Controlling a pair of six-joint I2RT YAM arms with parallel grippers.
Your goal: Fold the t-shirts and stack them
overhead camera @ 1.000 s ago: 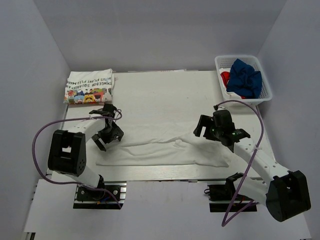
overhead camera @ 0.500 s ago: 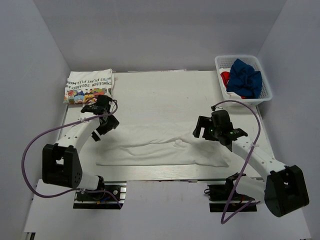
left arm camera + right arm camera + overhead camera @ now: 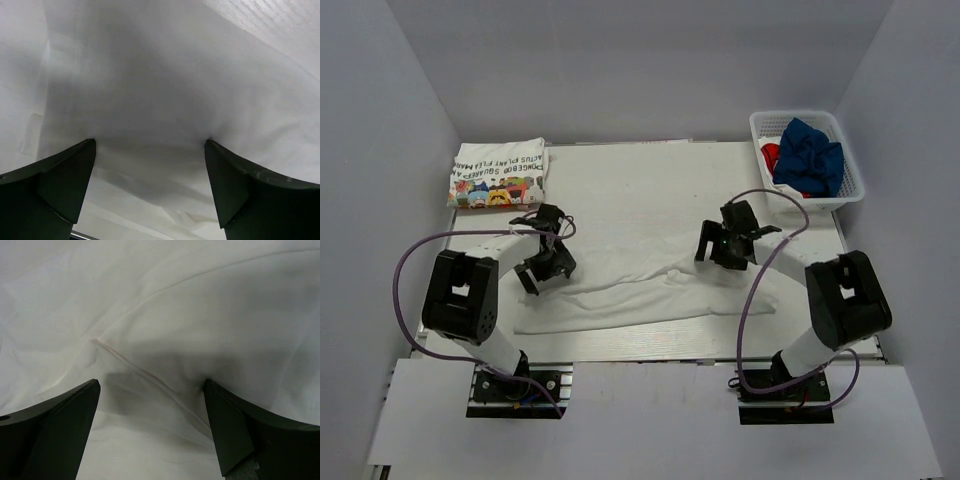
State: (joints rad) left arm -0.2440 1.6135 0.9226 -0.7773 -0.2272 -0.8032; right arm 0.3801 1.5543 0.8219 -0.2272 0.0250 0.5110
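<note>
A plain white t-shirt (image 3: 640, 290) lies as a long, creased band across the near half of the table. My left gripper (image 3: 545, 265) stands open over its left end, and in the left wrist view (image 3: 150, 150) the white cloth (image 3: 175, 75) fills the wide gap between the dark fingers (image 3: 55, 185). My right gripper (image 3: 725, 245) is open at the band's far right edge. The right wrist view (image 3: 150, 385) shows a seam of the cloth (image 3: 200, 300) running between its fingers (image 3: 245, 430). A folded t-shirt with colourful print (image 3: 498, 172) lies at the back left.
A white lattice basket (image 3: 820, 203) stands at the back right corner, holding a crumpled navy t-shirt (image 3: 810, 155) and a bit of red cloth (image 3: 771, 153). Grey walls close in the table (image 3: 650, 185) on three sides. Purple cables loop from both arms.
My left gripper swung back toward the printed t-shirt, then came forward onto the white shirt's left end. My right gripper moved back and leftward to the cloth's far edge. Both stayed open.
</note>
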